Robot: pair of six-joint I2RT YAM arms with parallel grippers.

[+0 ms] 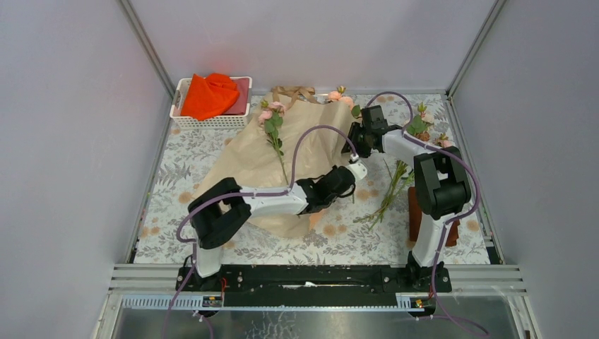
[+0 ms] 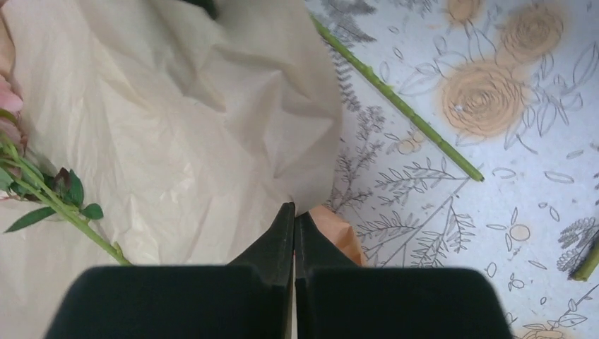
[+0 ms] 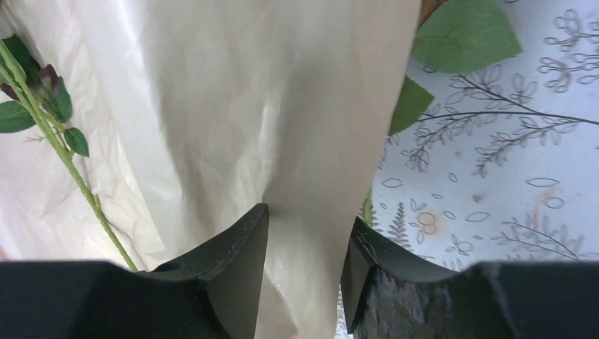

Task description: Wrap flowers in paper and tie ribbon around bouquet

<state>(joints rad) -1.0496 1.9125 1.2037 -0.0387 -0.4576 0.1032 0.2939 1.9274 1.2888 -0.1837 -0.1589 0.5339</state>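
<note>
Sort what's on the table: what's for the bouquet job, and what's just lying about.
For the job: paper, flowers, ribbon.
Lying about: basket, orange-red cloth inside it, brown block by the right arm.

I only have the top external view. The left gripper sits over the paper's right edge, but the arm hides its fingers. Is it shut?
Observer: Yes. In the left wrist view the left gripper is shut at the edge of the paper, and paper shows on both sides of the tips, so it looks pinched.
Operator: And the right one?
Observer: The right gripper is part open around a bunched fold of paper that fills the gap between its fingers.
Operator: Anything else there?
Observer: A sliver of green stem shows beside one finger at the paper's edge. I cannot tell whether it is caught.
</note>
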